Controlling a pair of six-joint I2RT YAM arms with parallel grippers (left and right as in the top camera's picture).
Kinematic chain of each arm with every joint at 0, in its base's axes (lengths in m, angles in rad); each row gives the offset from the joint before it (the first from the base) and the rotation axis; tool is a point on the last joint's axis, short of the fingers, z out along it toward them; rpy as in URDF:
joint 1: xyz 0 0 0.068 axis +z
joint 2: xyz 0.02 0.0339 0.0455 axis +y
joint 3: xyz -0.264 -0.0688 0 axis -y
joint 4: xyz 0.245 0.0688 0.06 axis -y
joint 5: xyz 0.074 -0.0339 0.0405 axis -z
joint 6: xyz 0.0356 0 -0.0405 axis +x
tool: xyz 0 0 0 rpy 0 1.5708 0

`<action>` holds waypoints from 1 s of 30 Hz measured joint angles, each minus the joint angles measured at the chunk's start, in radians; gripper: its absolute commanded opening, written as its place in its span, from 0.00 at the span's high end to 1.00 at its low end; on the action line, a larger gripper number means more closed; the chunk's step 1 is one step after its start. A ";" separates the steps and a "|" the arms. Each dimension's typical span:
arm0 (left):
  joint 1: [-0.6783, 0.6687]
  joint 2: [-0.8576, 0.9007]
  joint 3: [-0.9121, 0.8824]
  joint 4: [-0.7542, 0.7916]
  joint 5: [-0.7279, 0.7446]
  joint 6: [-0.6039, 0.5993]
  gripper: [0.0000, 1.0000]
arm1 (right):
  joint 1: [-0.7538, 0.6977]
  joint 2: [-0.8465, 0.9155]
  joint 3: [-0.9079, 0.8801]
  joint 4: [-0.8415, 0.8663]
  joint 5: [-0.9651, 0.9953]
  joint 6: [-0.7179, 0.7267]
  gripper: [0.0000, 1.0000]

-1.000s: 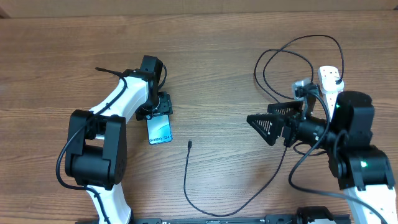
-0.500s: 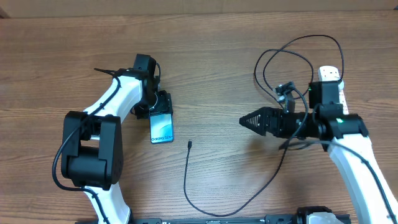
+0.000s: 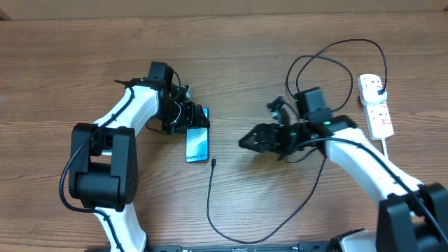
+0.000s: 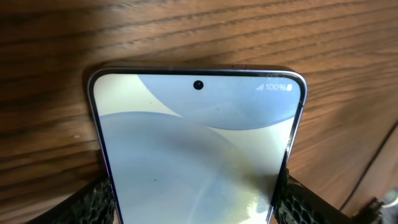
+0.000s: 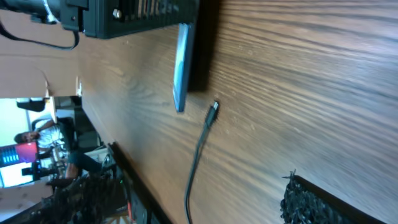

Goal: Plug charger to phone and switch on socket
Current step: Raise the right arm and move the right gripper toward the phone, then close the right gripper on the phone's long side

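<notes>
**Ana:** From up top, what does the left gripper (image 3: 197, 124) do?

**Ben:** Its jaws pinch one end of the phone (image 3: 198, 145). The rest sticks out past them, held up off the table (image 3: 70, 56).

**Ana:** And the right gripper (image 3: 246, 142)?

**Ben:** It points at the phone. The charger (image 3: 209, 203) tip lies in front of it. The socket (image 3: 376, 112) is far behind it.

**Ana:** The left wrist view?

**Ben:** The phone (image 4: 196, 143) fills the gap, screen up. The jaws press on both long sides.

**Ana:** The right wrist view?

**Ben:** The jaws are spread wide and hold nothing. The charger (image 5: 199, 149) tip lies ahead of them, just beside the phone (image 5: 180, 68), not in it.
</notes>
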 measured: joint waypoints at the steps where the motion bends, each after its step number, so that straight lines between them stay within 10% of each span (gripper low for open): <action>1: 0.000 0.002 0.000 0.000 0.010 0.002 0.40 | 0.036 0.011 0.000 0.044 0.023 0.036 0.10; 27: 0.000 0.011 -0.010 -0.004 0.103 0.025 0.40 | 0.315 0.225 -0.002 0.456 0.405 0.411 0.00; 30: 0.000 0.011 -0.010 -0.004 0.104 0.025 0.40 | 0.314 0.241 -0.002 0.470 0.407 0.421 0.13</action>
